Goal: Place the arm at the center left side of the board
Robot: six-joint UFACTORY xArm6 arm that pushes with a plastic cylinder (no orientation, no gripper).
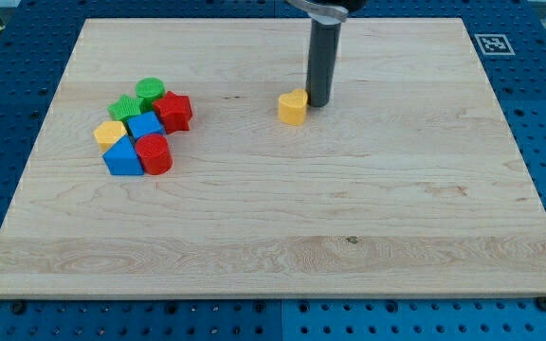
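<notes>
My tip (318, 101) stands on the wooden board (282, 237) above the middle, just right of a lone yellow heart-shaped block (293, 108) and close to touching it. A cluster of blocks lies at the view's left: a green cylinder (150, 92), a green star (125, 108), a red star (173, 111), a blue cube (145, 126), a yellow pentagon (110, 132), a blue triangle (121, 157) and a red cylinder (154, 154). My tip is far to the right of this cluster.
A blue pegboard table (8, 114) surrounds the board. A black-and-white marker tag (492, 44) sits at the board's top right corner.
</notes>
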